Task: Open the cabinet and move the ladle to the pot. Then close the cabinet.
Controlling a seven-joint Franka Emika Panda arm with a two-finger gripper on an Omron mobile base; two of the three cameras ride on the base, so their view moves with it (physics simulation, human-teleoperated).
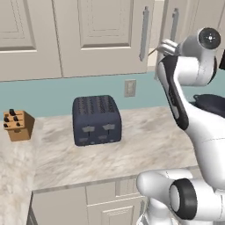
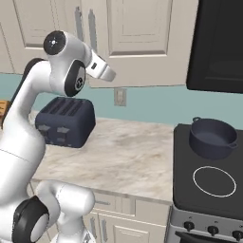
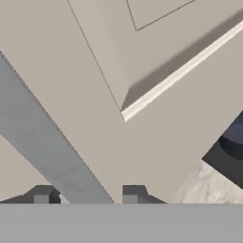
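Note:
The cabinet [image 1: 105, 35] hangs on the wall above the counter, and its two doors look closed or nearly so. The ladle is hidden. My gripper [image 3: 88, 194] is raised to the right door's silver bar handle [image 3: 42, 142]. That handle runs diagonally between my two fingertips [image 3: 133, 193], which hug it on both sides. From the base, my hand [image 1: 166, 45] sits at the lower end of that handle [image 1: 175, 24]. The dark blue-grey pot [image 2: 212, 137] stands on the stove's back left burner.
A dark blue toaster [image 1: 96, 119] stands on the marble counter [image 1: 145, 149] below the cabinet. A knife block [image 1: 17, 125] stands at the far left. A wall outlet [image 1: 129, 88] is behind the toaster. A black microwave [image 2: 218, 47] hangs above the stove [image 2: 209, 190].

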